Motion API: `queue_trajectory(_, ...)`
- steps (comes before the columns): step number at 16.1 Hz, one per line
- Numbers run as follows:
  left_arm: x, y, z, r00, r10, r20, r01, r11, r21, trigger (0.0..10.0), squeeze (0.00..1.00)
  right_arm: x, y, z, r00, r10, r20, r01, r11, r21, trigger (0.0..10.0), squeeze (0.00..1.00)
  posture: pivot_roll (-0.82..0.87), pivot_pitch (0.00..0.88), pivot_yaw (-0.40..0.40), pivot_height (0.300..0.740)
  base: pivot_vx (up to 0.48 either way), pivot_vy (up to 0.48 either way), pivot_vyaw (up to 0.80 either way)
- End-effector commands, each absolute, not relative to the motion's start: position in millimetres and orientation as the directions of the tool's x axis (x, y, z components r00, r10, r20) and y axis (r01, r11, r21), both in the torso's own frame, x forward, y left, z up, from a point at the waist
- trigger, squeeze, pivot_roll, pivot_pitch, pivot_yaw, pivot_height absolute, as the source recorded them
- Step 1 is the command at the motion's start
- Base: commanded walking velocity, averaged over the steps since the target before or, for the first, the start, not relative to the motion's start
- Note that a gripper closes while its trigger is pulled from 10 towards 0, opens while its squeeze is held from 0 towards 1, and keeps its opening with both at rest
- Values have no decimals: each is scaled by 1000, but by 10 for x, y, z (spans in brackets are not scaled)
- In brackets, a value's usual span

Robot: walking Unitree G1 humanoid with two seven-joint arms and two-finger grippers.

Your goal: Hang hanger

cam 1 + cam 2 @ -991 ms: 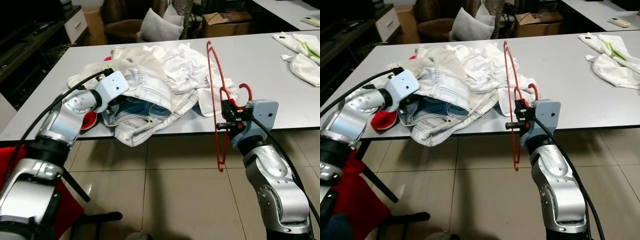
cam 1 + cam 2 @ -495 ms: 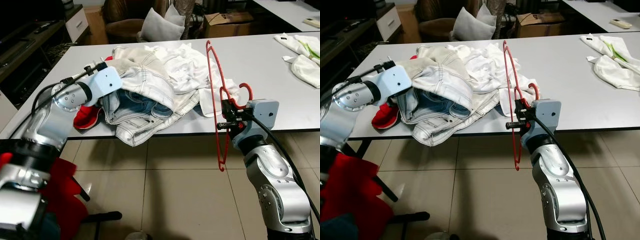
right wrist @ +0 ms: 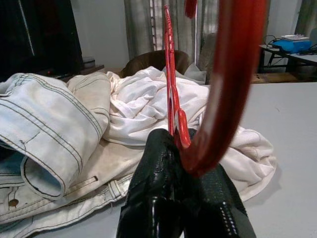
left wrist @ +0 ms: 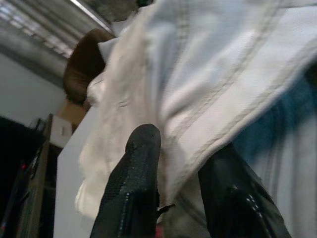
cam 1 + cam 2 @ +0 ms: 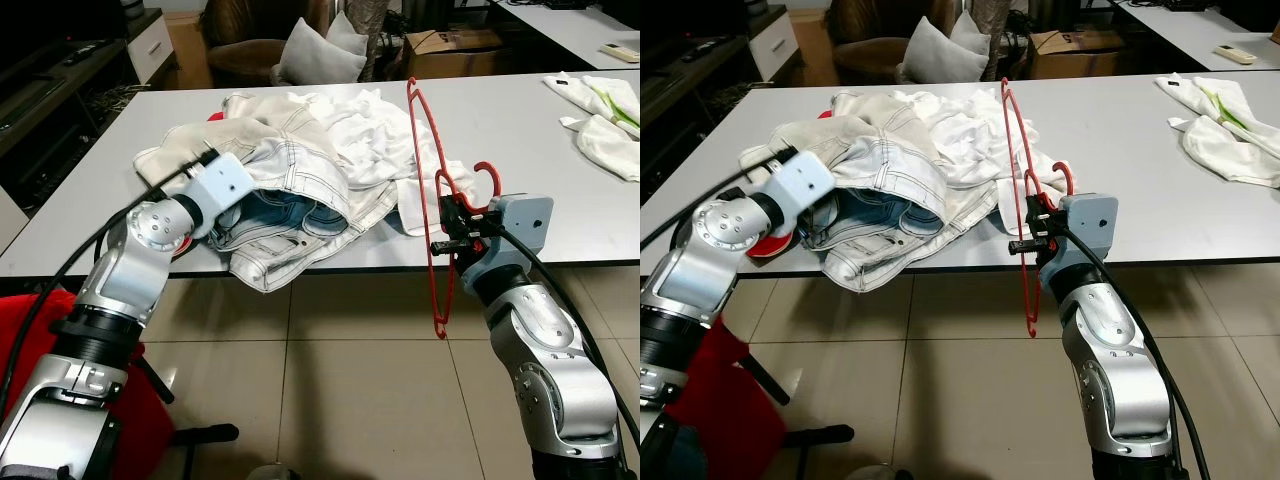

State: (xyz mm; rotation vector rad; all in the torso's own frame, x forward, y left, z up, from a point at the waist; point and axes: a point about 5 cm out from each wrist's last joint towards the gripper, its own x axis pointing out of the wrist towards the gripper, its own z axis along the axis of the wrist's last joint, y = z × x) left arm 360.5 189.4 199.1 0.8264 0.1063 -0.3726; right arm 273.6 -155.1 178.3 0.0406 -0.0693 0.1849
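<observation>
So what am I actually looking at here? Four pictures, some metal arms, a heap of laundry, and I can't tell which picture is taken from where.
It is one moment seen by four cameras on a walking robot. The two wide pictures come from its head, looking down at its own silver arms. The two close-ups come from cameras on its wrists, looking along each pair of black fingers.

A grey table holds a pile of pale clothes, with denim among them. More white cloth lies at the far right.

The right gripper is closed on a red hanger, held upright at the table's near edge. The left gripper is pushed in against the clothes, with a fold of pale denim between its fingers. Whether it is gripping that fold cannot be told.
</observation>
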Motion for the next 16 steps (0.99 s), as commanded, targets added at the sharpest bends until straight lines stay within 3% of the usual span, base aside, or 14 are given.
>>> queue_trajectory(1,3626,1953,2054,943,-257,-213,331,640,693,0,0,2751,-1543,1814,978,192,81,-195,980,33,10000,0,23,0,66,740,0,0,0)
queue_trajectory(5,3639,1905,1934,935,-312,-169,352,747,564,0,0,2767,-1535,1820,978,192,85,-196,980,41,10000,0,20,0,70,740,0,0,0)
queue_trajectory(11,3640,1863,1868,940,-313,-133,337,809,482,0,0,2765,-1540,1832,978,187,88,-192,980,43,10000,0,10,0,70,740,0,0,0)
queue_trajectory(16,3523,1886,1866,958,-287,3,284,951,123,0,0,2761,-1534,1836,979,182,87,-188,980,63,10000,0,11,0,63,740,0,0,0)
